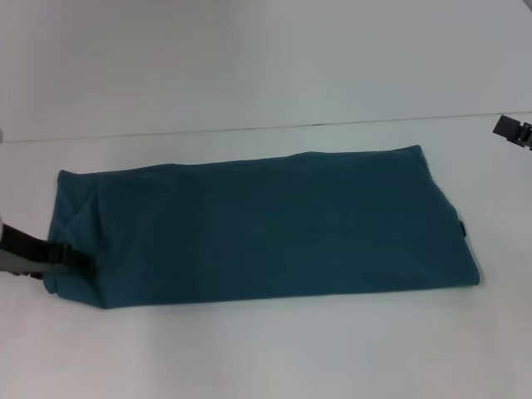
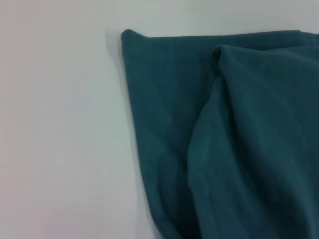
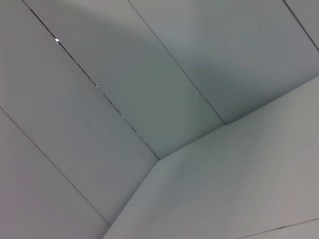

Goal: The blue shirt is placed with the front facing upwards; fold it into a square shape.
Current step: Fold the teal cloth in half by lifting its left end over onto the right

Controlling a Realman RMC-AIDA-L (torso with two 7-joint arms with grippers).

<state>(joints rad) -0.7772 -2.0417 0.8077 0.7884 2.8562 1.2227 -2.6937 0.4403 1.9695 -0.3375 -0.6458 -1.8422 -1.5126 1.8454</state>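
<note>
The blue shirt (image 1: 266,224) lies on the white table as a long teal band running left to right, with only plain fabric showing. A small dark tab (image 1: 461,226) sticks out at its right end. My left gripper (image 1: 71,259) rests low over the shirt's near left corner, touching the cloth. The left wrist view shows that end of the shirt (image 2: 234,144), with a folded layer lying over a lower one and one corner flat on the table. My right gripper (image 1: 511,130) hangs at the far right edge, apart from the shirt. Its wrist view shows only pale wall panels.
The white table (image 1: 266,357) stretches around the shirt on all sides, with a wide strip in front. Its back edge (image 1: 249,129) meets a pale wall behind the shirt.
</note>
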